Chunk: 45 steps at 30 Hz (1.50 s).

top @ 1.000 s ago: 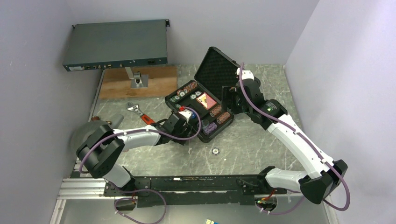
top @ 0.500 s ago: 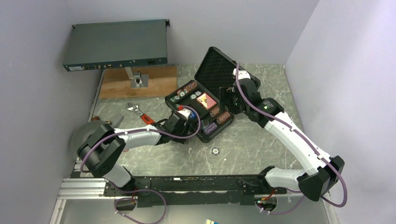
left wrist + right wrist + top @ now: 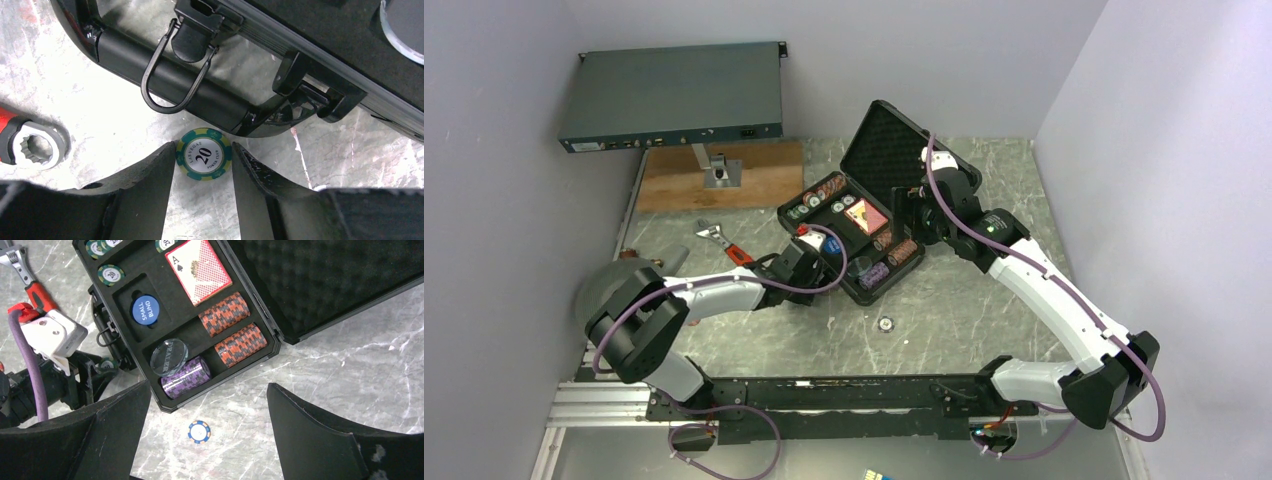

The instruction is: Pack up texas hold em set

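Left arm (image 3: 724, 290) and right arm (image 3: 1064, 305): white shells, black joints. A purple cable (image 3: 30, 375) loops along each. A green light (image 3: 991, 226) glows on the right. Left pincer (image 3: 202, 152) fingers (image 3: 145, 190): matte black, rough.

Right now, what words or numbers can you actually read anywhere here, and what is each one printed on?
"LAS VEGAS 20 POKER CLUB": loose green chip.
"SMALL BLIND": blue disc in the case.
"A" with a spade: red card deck.
"DEALER", faint: clear disc.
"20", barely: packed green chip.
Too small to read: blue-white chip, grey box labels.
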Each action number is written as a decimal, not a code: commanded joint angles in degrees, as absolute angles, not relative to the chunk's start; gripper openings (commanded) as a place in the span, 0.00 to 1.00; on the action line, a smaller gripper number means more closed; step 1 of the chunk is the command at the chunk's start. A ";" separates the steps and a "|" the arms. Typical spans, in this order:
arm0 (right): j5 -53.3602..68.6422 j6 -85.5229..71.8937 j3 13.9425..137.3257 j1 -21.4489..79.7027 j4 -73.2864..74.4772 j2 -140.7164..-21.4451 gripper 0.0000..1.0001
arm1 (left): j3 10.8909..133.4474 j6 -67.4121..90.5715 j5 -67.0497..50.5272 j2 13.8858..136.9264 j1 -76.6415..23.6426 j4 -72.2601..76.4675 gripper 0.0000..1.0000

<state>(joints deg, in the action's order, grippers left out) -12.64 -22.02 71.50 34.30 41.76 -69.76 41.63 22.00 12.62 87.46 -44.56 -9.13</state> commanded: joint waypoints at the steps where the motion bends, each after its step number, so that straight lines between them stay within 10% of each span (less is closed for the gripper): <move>1: -12.10 -21.45 72.25 34.17 39.20 -69.46 0.89 | 38.47 24.92 4.33 91.05 -43.47 -12.33 0.50; 11: -12.39 -21.34 71.81 34.11 38.94 -69.15 0.89 | 37.26 26.20 6.09 89.91 -44.91 -12.67 0.26; 23: -11.87 -21.45 71.72 34.10 38.76 -69.10 0.89 | 42.87 26.58 13.41 78.85 -49.48 -23.08 0.26; 31: -11.30 -21.53 71.28 34.11 38.50 -68.89 0.89 | 42.26 24.45 13.82 76.24 -53.33 -20.41 0.80; 45: -10.70 -21.45 70.67 34.08 38.17 -67.95 0.89 | 48.06 16.74 8.37 88.56 -51.24 -20.97 0.73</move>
<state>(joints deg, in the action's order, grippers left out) -11.38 -22.02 71.31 34.30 40.53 -69.69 45.95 18.87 11.00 87.72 -52.05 -20.62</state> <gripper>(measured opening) 0.893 0.726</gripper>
